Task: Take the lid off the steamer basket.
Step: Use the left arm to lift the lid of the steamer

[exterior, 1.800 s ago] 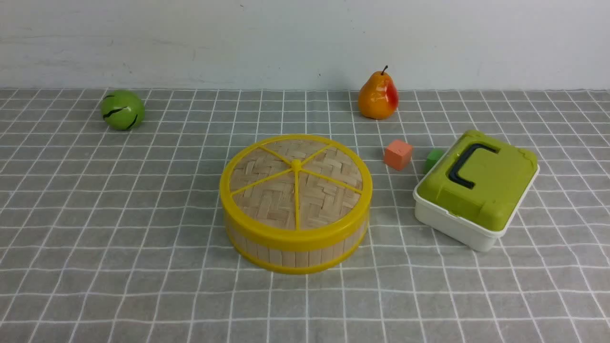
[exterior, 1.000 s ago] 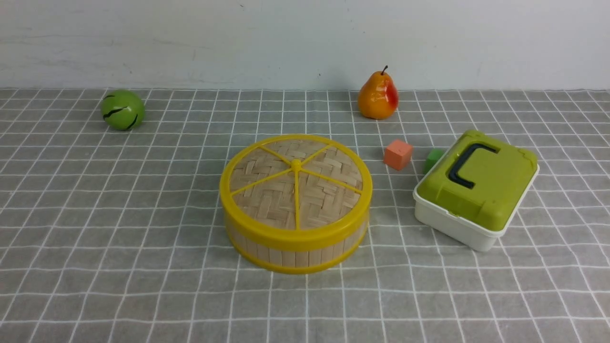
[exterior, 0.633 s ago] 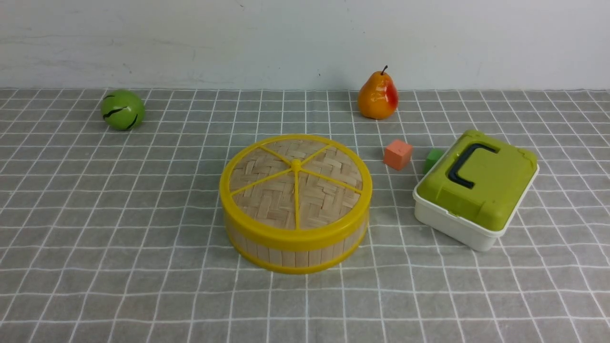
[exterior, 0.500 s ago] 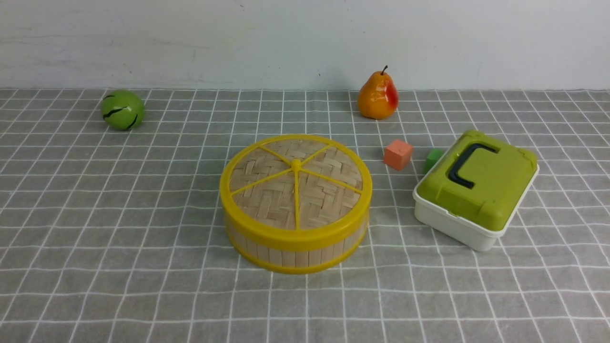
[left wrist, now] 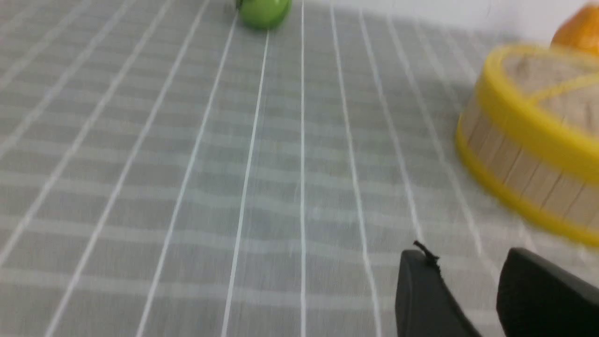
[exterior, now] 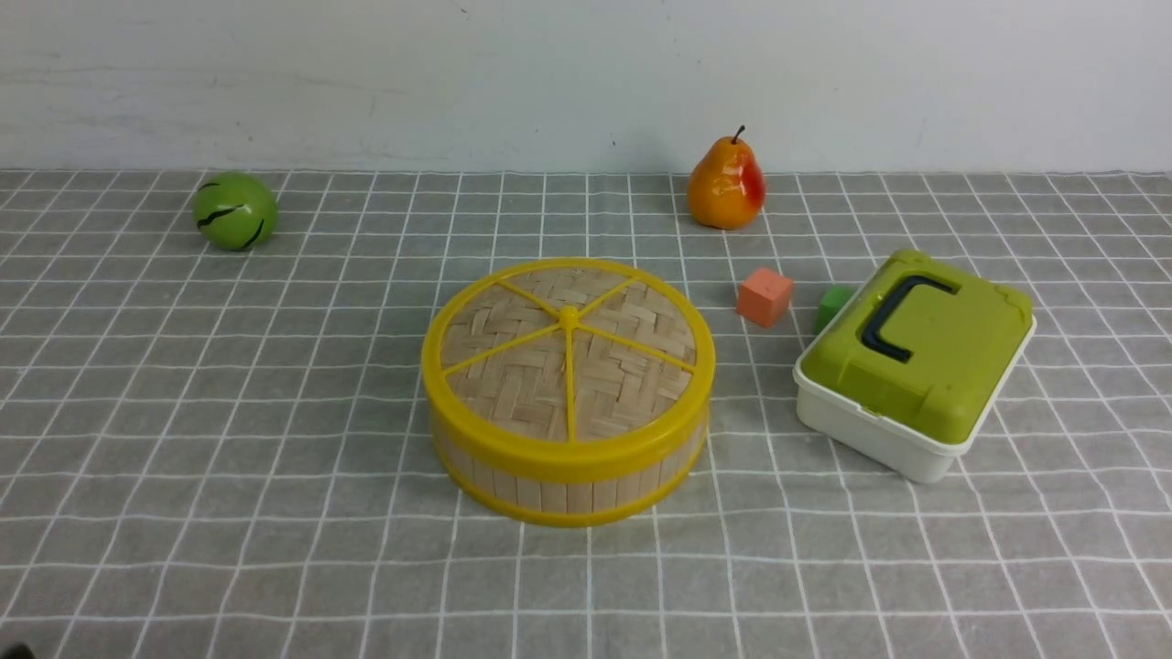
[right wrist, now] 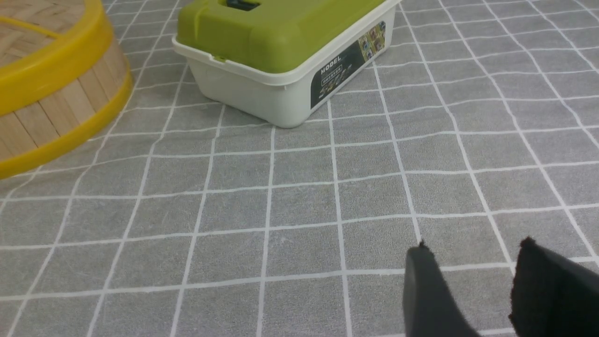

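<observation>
spotted lid (exterior: 568, 352) seated on basket (exterior: 568, 485), untouched. found left gripper (left wrist: 465, 262) slightly spread, empty, near it; right gripper (right wrist: 475, 250) spread too, short of box (right wrist: 281, 42).

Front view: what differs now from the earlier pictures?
Only a small dark shape has come into the lower left corner, probably the left arm starting to move. Nothing was grasped or released. The lid stays on the steamer basket; the pear, green ball and box did not move.
</observation>
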You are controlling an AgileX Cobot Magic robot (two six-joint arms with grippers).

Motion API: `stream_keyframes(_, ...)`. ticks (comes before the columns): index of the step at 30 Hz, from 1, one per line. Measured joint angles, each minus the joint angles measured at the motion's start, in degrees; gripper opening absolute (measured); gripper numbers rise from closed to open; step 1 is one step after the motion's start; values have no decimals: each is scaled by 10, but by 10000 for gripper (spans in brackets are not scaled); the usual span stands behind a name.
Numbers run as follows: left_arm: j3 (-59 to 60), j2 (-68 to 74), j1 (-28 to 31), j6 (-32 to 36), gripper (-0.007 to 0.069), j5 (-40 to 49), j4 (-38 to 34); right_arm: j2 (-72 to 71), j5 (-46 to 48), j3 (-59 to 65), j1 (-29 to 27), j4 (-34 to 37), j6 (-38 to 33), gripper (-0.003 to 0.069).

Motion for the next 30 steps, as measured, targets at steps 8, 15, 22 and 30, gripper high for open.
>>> stream_keyframes(8, 0, 0, 0, -1, 238, -358, 0, 0, 0, 0, 0, 0, 0, 241)
stream_keyframes(15, 0, 0, 0, -126, 238, -600, 0, 0, 0, 0, 0, 0, 0, 241)
stream_keyframes(22, -125, 2, 0, -209, 238, -401, 14, 0, 0, 0, 0, 0, 0, 241)
stream_keyframes(30, -372, 227, 0, -147, 238, 52, 83, 0, 0, 0, 0, 0, 0, 241)
